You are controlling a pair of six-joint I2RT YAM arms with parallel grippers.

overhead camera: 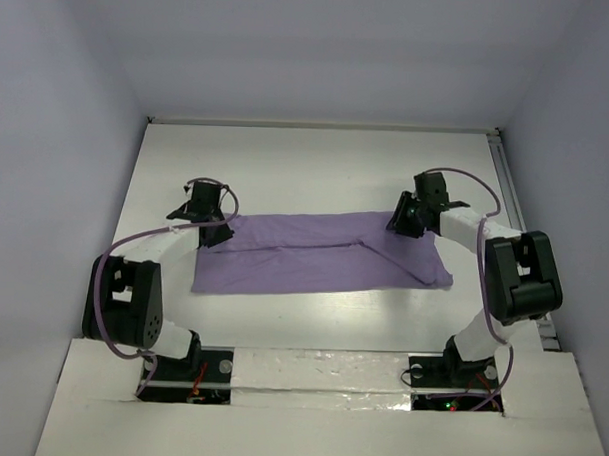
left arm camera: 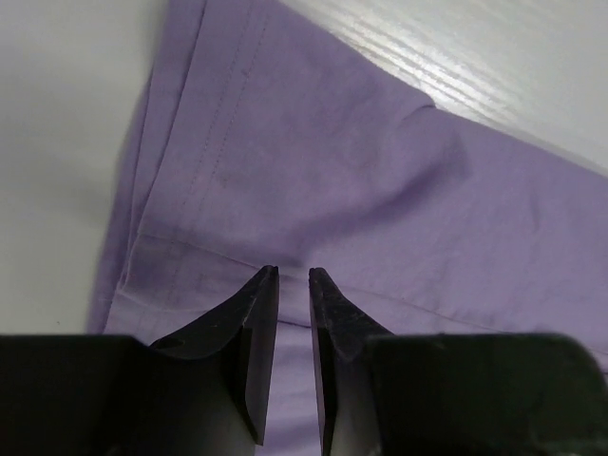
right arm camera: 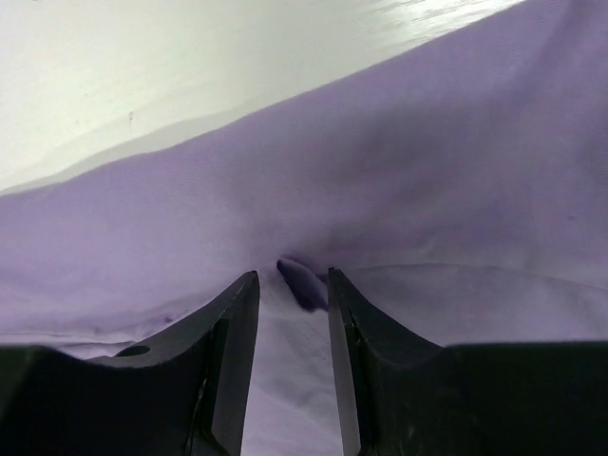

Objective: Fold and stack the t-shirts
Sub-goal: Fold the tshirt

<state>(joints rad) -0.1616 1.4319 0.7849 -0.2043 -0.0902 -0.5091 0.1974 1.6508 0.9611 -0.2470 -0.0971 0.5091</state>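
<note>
Hovering low at the far left corner of the t-shirt (overhead camera: pixel 313 256), the left gripper (left arm camera: pixel 293 275) is showing only a narrow slit between its jaws. Nothing is caught in the slit, and the cloth is lying flat under the tips. Just beyond the tips, the stitched hem (left arm camera: pixel 204 142) is running away along the shirt's left edge, doubled over itself in layers.

- The right gripper (right arm camera: pixel 293 277) is sitting over the shirt's far edge, toward its right end. Its jaws are standing clearly wider apart than the left's.
- A small dark pucker (right arm camera: pixel 302 282) of cloth is rising between the right tips. Neither finger is pressing on it, so I am reading this hand as not gripping.
- The shirt itself is lying as one long lavender band across the white table (overhead camera: pixel 317 168), spanning from one gripper to the other. A diagonal crease (overhead camera: pixel 384 253) is crossing its right half.

Judgement: the layered left edge suggests the shirt is lying folded lengthwise. The hands are standing at the two ends of the far edge probably because a long edge lifts evenly only from both ends. The pucker is likely the easier pinch point, while the flat left corner is giving those close-set jaws little to bite.
</note>
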